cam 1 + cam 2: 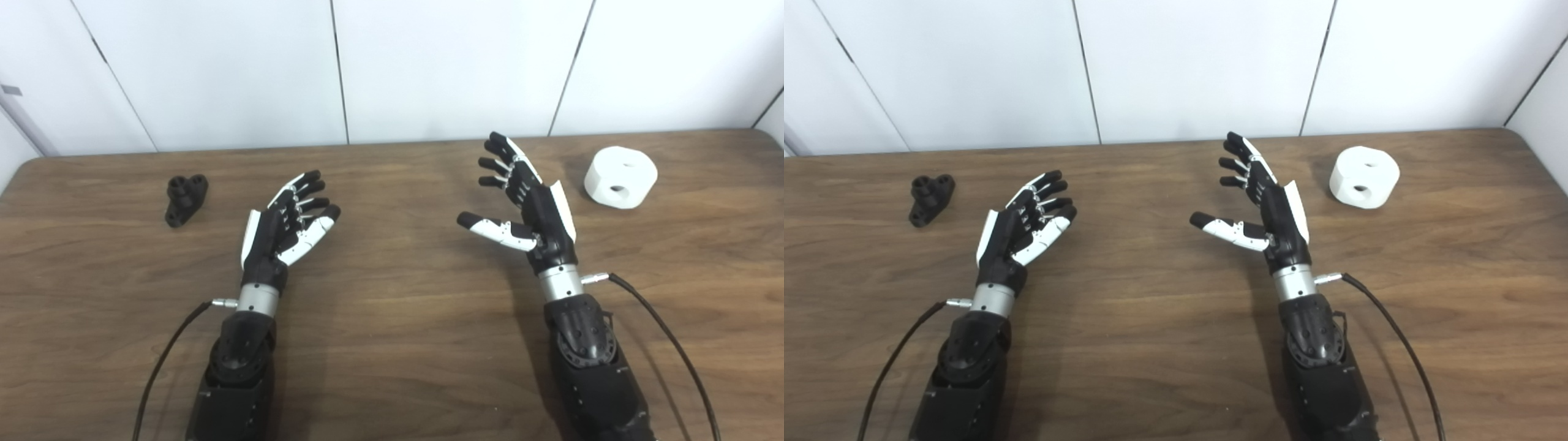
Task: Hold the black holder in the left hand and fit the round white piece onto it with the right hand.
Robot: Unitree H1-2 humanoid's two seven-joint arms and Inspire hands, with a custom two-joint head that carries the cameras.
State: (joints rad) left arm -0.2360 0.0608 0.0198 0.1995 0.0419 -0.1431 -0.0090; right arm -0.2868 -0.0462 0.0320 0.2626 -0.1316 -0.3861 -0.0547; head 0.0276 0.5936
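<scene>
The black holder [185,198] lies on the wooden table [392,343] at the far left, apart from both hands. The round white piece [620,177], with two holes showing, sits at the far right of the table. My left hand [288,223] is open and empty over the table's middle left, to the right of the holder. My right hand [527,202] is open and empty, fingers spread and thumb pointing left, a little left of the white piece. The holder [931,198] and the white piece [1364,177] also show in the right eye view.
A white panelled wall [392,67] stands right behind the table's far edge. A black cable runs from each wrist, left [165,361] and right [667,343], over the table toward the front edge.
</scene>
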